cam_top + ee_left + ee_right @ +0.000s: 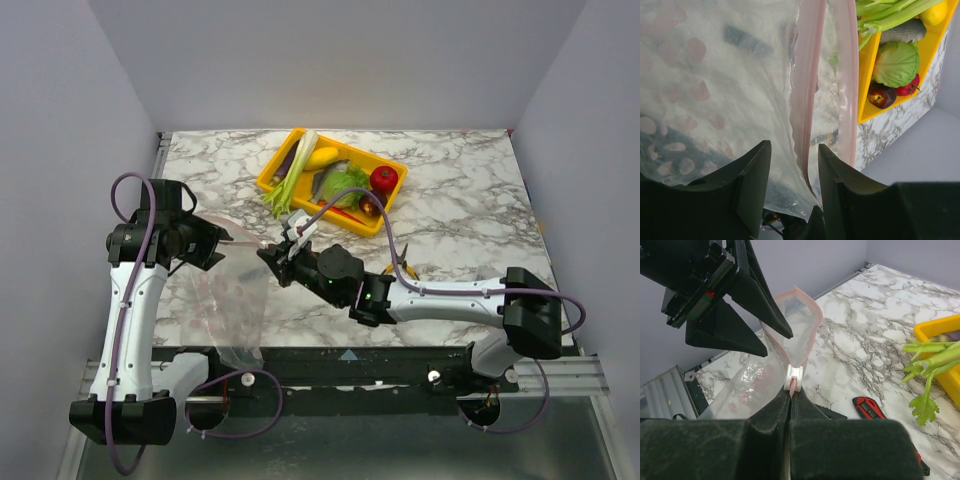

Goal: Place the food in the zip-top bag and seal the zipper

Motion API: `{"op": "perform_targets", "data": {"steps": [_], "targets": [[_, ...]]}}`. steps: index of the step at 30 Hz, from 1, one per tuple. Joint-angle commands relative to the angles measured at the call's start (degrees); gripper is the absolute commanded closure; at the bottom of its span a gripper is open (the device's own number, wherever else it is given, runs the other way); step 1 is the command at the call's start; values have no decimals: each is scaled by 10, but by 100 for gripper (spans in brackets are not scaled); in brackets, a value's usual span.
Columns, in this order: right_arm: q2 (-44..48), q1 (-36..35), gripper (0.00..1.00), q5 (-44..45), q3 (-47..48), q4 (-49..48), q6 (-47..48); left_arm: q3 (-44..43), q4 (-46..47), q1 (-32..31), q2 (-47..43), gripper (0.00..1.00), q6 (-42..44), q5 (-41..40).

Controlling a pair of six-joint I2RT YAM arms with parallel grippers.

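Marble-patterned tabletop (470, 200) fills the overhead view, boxed in by plain grey walls (330, 60). None of the food (345, 185) looks packed yet: celery, lettuce, tomato and the rest lie in the yellow tray (274, 160) at the upper middle. The zip-top bag (235, 290) hangs left of centre, held between my two arms, and I see nothing inside it but its own pinkish print.

My right gripper (791, 390) is pressed together on the zipper (794, 377), pinching the white slider at the mouth edge. My left gripper (792, 147) has its fingers apart, straddling the pink strip of the mouth without clamping it, as far as I can see.

I judge this to be the mouth-opening step. Next I would want the left fingers brought together on one lip only, then a gentle pull away from the right, so the film spreads rather than slips. A red-and-black pocket knife (867, 407) lies at the lower right of the right wrist view, not mine to pack.
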State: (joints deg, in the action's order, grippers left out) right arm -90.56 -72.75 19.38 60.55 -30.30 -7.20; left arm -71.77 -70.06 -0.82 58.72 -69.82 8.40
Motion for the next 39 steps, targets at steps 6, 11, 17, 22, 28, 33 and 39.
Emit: {"op": "perform_targets", "data": {"steps": [6,11,17,22,28,33,39], "targets": [[2,-19,100,18,4,-23,-7,-6,16,3,-31,92,6,-116],[-12,-20,71,23,22,-12,-64,2,60,3,-70,100,83,-211],[-5,-20,41,50,79,65,-151,53,188,3,-135,100,290,-274],[18,-20,21,156,104,143,-240,98,273,-55,-159,100,453,-307],[28,15,18,197,148,265,-298,187,347,-68,-169,100,505,-130],[16,99,13,59,151,298,-348,227,382,-68,-150,100,505,-47],[-80,110,0,-29,249,358,-345,249,416,-68,-131,100,512,-24]]}}
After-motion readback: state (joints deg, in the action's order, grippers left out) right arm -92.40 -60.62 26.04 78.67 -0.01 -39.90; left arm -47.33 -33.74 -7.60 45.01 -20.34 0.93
